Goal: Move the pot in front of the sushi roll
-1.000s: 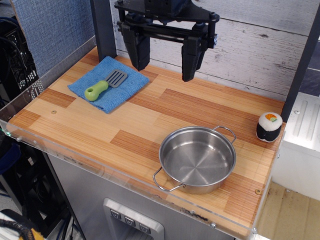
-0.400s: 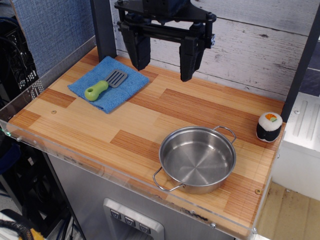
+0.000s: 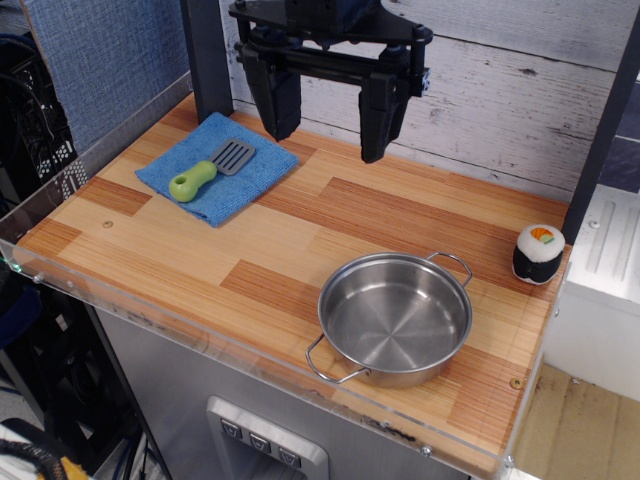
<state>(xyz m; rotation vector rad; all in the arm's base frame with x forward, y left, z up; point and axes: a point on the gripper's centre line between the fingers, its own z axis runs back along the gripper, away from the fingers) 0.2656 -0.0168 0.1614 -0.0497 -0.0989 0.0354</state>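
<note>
almost nothing has shifted since a second ago: the claw [image 3: 328, 120] has only edged a touch, its right finger sitting slightly higher and further left than before, while it hangs high at the back of the tabletop [image 3: 150, 240], jaws spread wide and holding nothing. that suggests the approach has barely begun; nothing on the task is done yet.

the pot [image 3: 395, 318] sits untouched, well apart from the claw, toward the tabletop's front edge. it is shallow, round, polished steel with a ringed mirror floor and two thin wire loop handles. the sushi roll [image 3: 538, 253] stands beyond the pot's right rim, near but not touching: a soft black cylinder with a white top, orange and green centre. far left of the pot, a green-handled spatula [image 3: 208, 172] lies on a blue cloth [image 3: 220, 165].
</note>
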